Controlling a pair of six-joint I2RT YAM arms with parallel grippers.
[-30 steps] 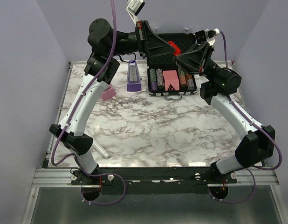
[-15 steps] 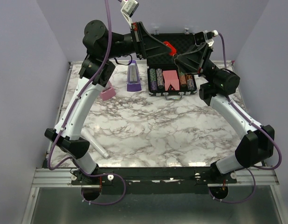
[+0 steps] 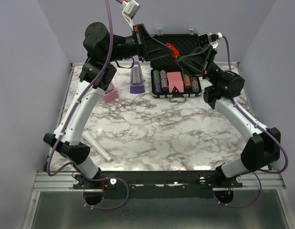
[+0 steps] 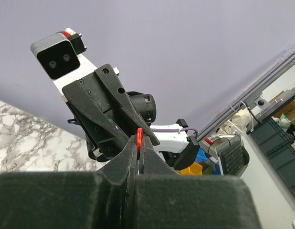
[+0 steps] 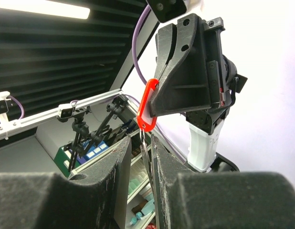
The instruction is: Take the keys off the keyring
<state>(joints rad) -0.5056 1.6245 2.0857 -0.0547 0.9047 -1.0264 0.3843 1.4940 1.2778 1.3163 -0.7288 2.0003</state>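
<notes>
The red keyring (image 3: 171, 47) hangs in the air above the open case, pinched in my left gripper (image 3: 170, 49), which is shut on it. In the left wrist view only the tag's red edge (image 4: 139, 137) shows between the closed fingers. In the right wrist view the red keyring (image 5: 148, 106) hangs from the left gripper's fingers (image 5: 185, 81). Its thin metal ring and a silvery key (image 5: 148, 151) dangle into the narrow gap of my right gripper (image 5: 142, 145). The jaws stand slightly apart; the key rests against the right finger. My right gripper (image 3: 180, 59) sits just right of and below the keyring.
A black case (image 3: 177, 98) stands open at the back, holding poker chip stacks (image 3: 160, 81) and a pink card block (image 3: 174, 81). A clear dispenser with a purple base (image 3: 136, 78), a pink block (image 3: 110, 95) and a white tube (image 3: 97, 149) lie on the marble table's left.
My left arm has swung a little left, carrying the red keyring left. My right gripper has followed it slightly left, staying just under the keyring.
</notes>
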